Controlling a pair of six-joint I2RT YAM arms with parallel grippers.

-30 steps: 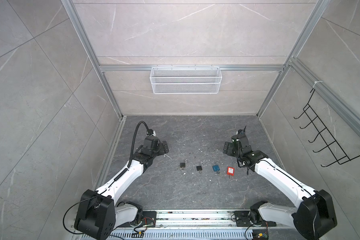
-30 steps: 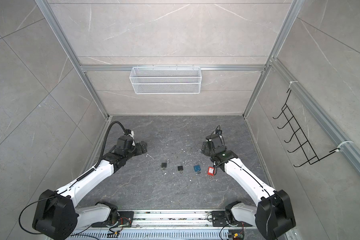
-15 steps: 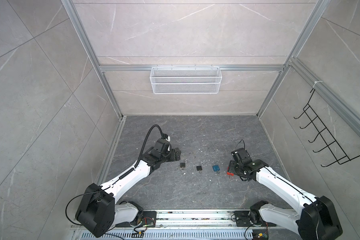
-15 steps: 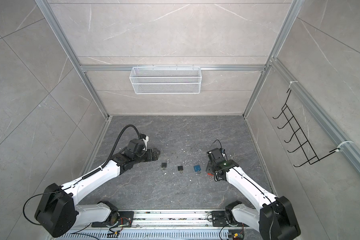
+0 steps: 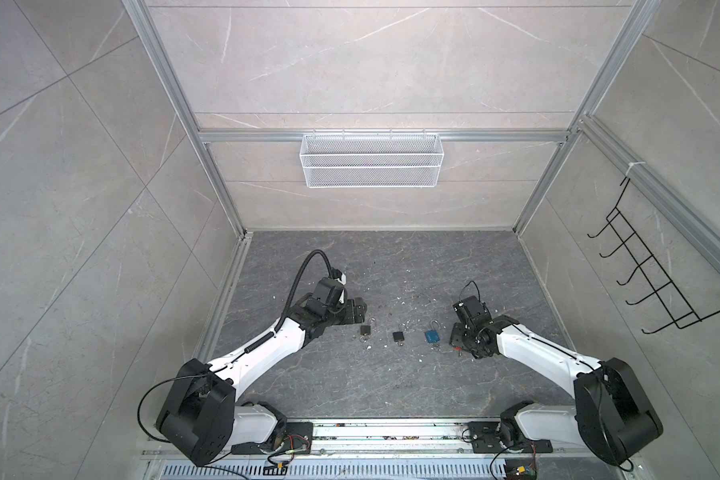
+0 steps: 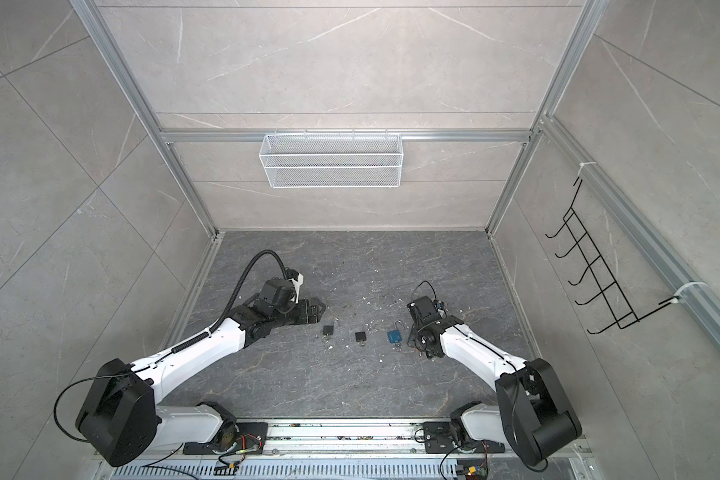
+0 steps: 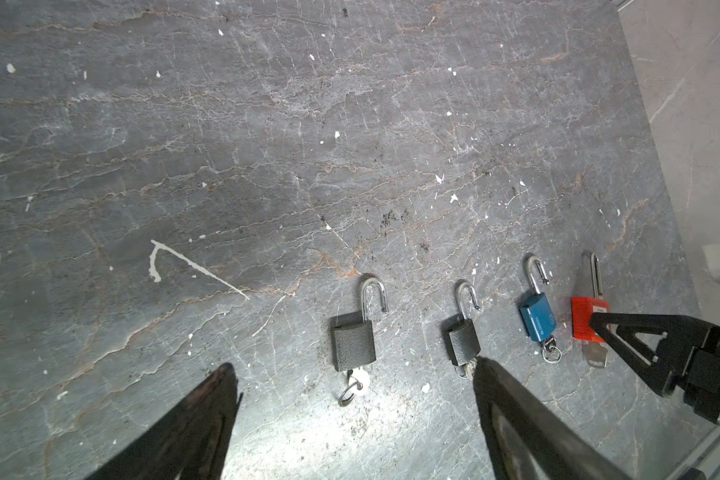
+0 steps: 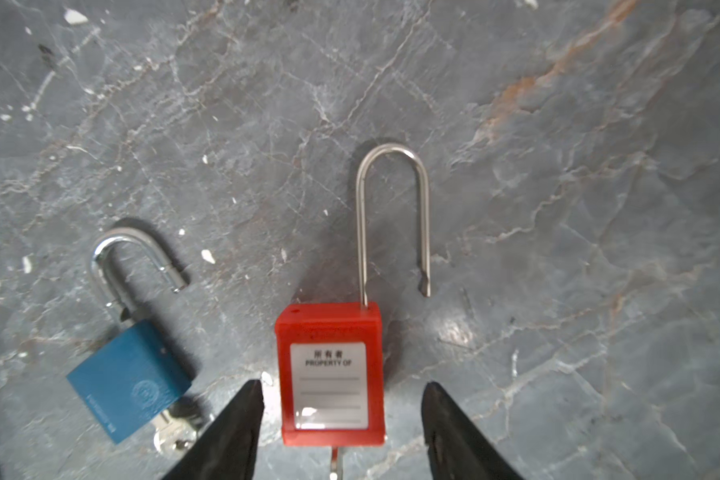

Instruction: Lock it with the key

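Since a second ago both arms have swung in toward the lock row. Right gripper (image 8: pixel 342 387) now straddles red padlock (image 8: pixel 329 328), jaws apart, gaps each side, nothing gripped; key (image 7: pixel 595 358) protrudes from its base. Left gripper (image 7: pixel 353 365) spread wide, empty, over leftmost dark padlock (image 7: pixel 352 338).

Four padlocks lie flat in a row across the lower middle of both top views, every shackle sprung open. From the left:
- grey padlock (image 5: pixel 365 330)
- smaller black padlock (image 5: pixel 398 336)
- blue padlock (image 5: pixel 431 336)
- red padlock (image 8: pixel 329 374), long-shackled, with a white label

A key (image 7: pixel 356 380) projects from the base of the grey body; the blue and red likewise.
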